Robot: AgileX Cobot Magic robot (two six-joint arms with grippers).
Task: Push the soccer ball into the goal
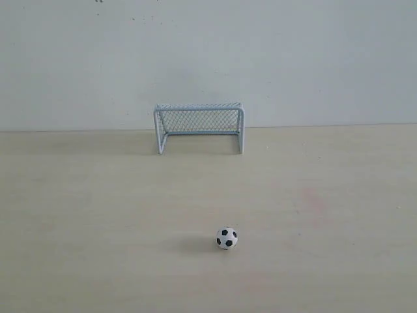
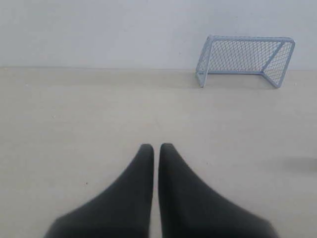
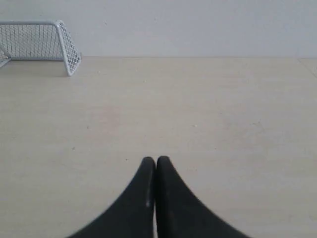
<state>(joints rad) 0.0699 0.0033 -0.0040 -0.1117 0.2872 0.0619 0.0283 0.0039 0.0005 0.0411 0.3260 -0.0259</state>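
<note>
soccer ball, tiny white-and-black sphere point(image 1: 227, 238), well short of pale-blue mesh goal point(image 1: 199, 127); left gripper point(image 2: 156, 147), right gripper point(image 3: 155, 159) both pinched together; set your push squarely behind it.

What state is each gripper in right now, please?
Left gripper: closed, holding nothing.
Right gripper: closed, holding nothing.
</note>
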